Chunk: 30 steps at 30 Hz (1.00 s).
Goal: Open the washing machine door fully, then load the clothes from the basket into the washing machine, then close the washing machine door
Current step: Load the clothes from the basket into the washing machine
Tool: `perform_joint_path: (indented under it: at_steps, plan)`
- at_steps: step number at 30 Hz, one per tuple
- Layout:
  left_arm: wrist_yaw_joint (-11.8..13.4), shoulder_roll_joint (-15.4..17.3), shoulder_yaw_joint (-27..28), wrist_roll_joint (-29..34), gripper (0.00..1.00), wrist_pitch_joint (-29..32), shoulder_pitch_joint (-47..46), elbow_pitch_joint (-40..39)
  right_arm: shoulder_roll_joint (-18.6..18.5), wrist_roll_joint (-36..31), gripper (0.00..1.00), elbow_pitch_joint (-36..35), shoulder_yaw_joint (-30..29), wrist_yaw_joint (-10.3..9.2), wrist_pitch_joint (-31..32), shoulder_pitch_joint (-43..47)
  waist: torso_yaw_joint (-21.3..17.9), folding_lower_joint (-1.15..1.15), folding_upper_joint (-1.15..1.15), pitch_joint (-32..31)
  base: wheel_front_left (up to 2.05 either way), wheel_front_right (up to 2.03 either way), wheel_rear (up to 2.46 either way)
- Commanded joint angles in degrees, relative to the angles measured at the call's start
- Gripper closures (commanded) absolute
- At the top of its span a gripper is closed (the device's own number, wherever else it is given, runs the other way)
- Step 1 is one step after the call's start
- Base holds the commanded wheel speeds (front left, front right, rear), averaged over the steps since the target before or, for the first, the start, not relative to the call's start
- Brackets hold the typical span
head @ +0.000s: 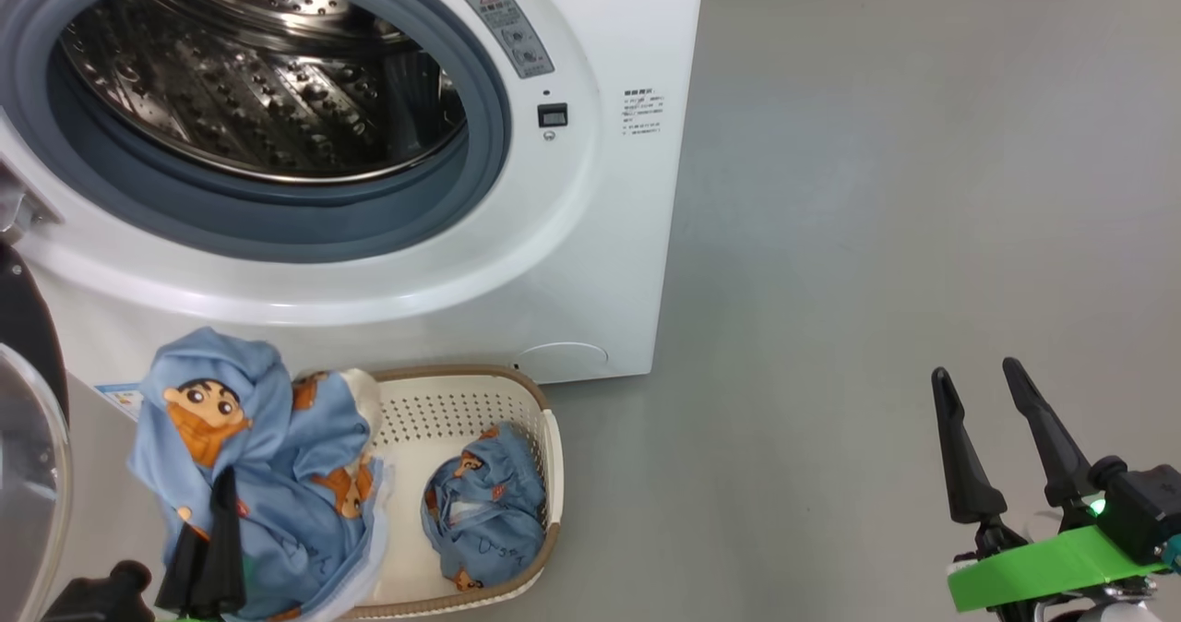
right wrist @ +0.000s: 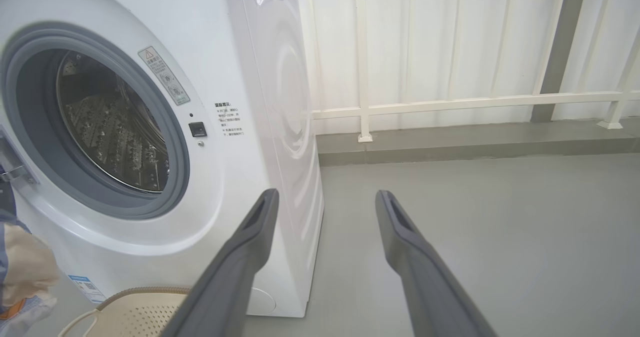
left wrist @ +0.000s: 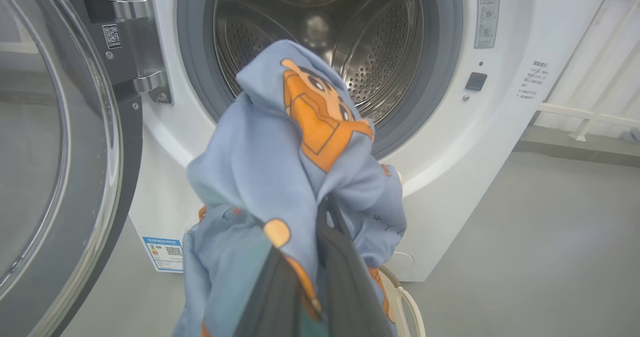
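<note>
Pinched by the closed left gripper (head: 221,511), clothes (head: 277,447) are bunched at twelve o'clock; right gripper (head: 976,371) is spread, empty.

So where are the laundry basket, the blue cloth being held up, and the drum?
basket (head: 452,414): head view, on its perforated back wall.
blue cloth (left wrist: 260,167): left wrist view, on the plain blue fold beside the orange cartoon face.
drum (head: 249,96): head view, on the holed steel wall inside the opening.

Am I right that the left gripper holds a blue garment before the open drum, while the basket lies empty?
Not quite: the head view shows the basket holding another blue bundle. The left gripper does hold a blue garment before the open drum.
</note>
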Motion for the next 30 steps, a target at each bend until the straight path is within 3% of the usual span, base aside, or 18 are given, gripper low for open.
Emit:
perform_joint_path:
  at_steps: [1,16,30]
  plan:
    - [0.03,0.68,2.10,0.46,1.00,-0.79,-0.41,-2.05,-1.07,0.23,0.00,-1.54,0.88,0.25,-0.28,-0.01,0.05,0.00,0.00,-0.21,0.00,0.00,0.00]
    - [0.03,0.66,1.75,0.15,1.00,-0.79,-1.51,-3.49,-0.39,0.02,0.00,-2.38,0.90,0.25,-0.28,-0.04,-0.19,0.00,0.00,2.23,0.00,0.00,0.00]
    - [0.03,6.19,2.03,-0.97,1.00,-0.79,-20.82,1.77,1.54,-0.36,0.00,-2.86,2.57,0.25,-0.28,-7.05,-2.88,0.00,0.00,13.28,0.00,0.00,0.00]
